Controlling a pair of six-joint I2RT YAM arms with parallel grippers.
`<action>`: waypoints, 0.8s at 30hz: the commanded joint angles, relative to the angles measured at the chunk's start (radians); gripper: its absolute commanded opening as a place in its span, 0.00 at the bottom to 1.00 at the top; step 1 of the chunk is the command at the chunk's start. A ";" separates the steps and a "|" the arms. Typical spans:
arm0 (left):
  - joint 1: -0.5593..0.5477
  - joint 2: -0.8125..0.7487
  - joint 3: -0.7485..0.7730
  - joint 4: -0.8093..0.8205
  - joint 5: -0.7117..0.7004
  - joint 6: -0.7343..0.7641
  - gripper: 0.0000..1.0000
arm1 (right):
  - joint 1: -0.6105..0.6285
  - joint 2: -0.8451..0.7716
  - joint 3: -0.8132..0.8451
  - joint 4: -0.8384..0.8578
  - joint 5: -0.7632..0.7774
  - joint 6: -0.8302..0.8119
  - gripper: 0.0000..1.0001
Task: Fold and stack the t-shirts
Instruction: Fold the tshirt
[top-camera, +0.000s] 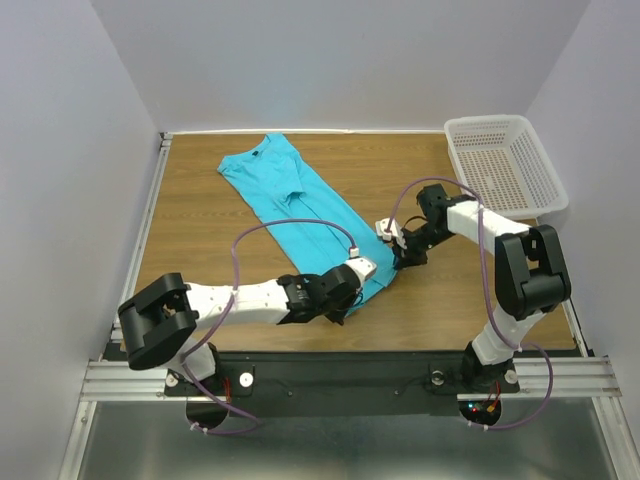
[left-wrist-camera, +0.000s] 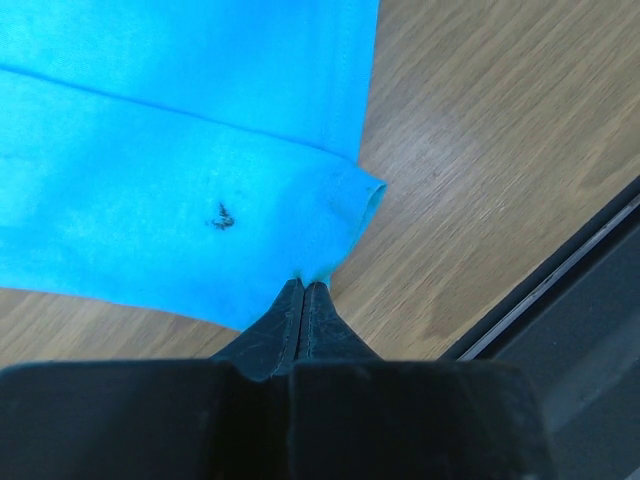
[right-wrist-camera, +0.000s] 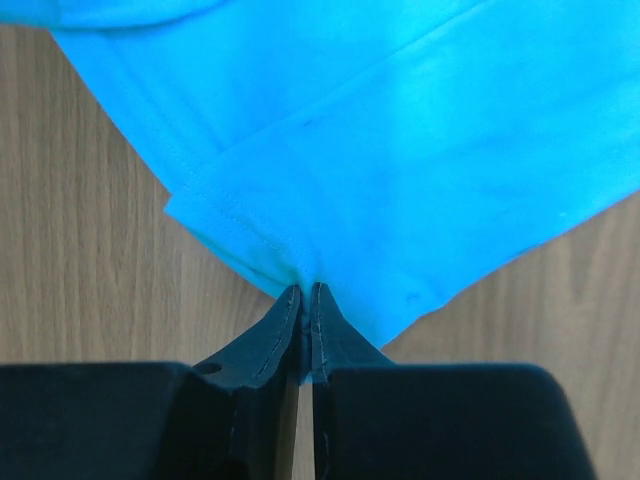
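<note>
Wood-grain worktop (top-camera: 200, 240), railed in metal along the left edge. Carries a turquoise t-shirt (top-camera: 285, 195), folded into a long narrow strip and lying diagonally from the far-left area to the near middle, collar end farthest away. Holds a white perforated basket (top-camera: 510, 170) at the far right corner, well apart from the shirt.

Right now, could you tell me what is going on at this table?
Both arms are working on one turquoise t-shirt, which lies as a long, narrow strip slanting across the wooden table. The left pincer is shut on the fabric at one side of the shirt's near end, and the right pincer is shut on the other side. The collar end lies flat at the far side. The white basket sits at the far right corner, and no stack shows yet.
</note>
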 joint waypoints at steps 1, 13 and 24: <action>0.030 -0.084 -0.025 0.040 0.024 -0.004 0.00 | 0.006 0.009 0.104 -0.115 -0.078 0.046 0.01; 0.171 -0.214 -0.085 0.084 0.113 -0.002 0.00 | 0.006 0.078 0.265 -0.127 -0.208 0.216 0.01; 0.422 -0.236 -0.007 0.036 0.189 0.093 0.00 | 0.020 0.292 0.644 -0.124 -0.230 0.464 0.01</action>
